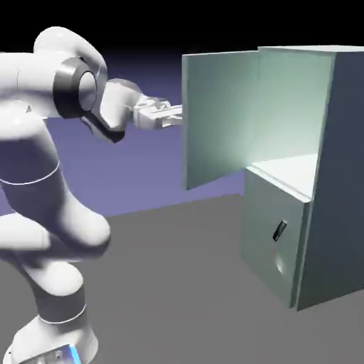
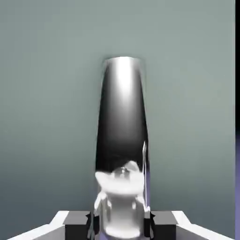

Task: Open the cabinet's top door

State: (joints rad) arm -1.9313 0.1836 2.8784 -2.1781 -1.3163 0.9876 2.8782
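Clearly, the top door [image 1: 219, 117] stands swung wide open in the exterior view, a flat, upright, grey-green panel with a slim, lighter free edge toward the exterior view's left. Its other side edge meets the cabinet [image 1: 345, 170] at the opening, above the lower door [image 1: 274, 234]. The inner face is plain and smooth, shading from pale near the cabinet to duller green outward. Behind it, the cabinet's interior [image 1: 295, 106] is a bright, pale green.

In the hand view the front of the top door fills most of the background, a soft grey-green that darkens toward the bottom. Over it lies the handle [image 2: 123, 117], a long, glossy black bar, with a white streak near its upper end and bright white reflections lower down. The claw [image 2: 121, 226] is clamped on the handle, a fingertip on either side. The lower door has a small dark handle, set at a slant.
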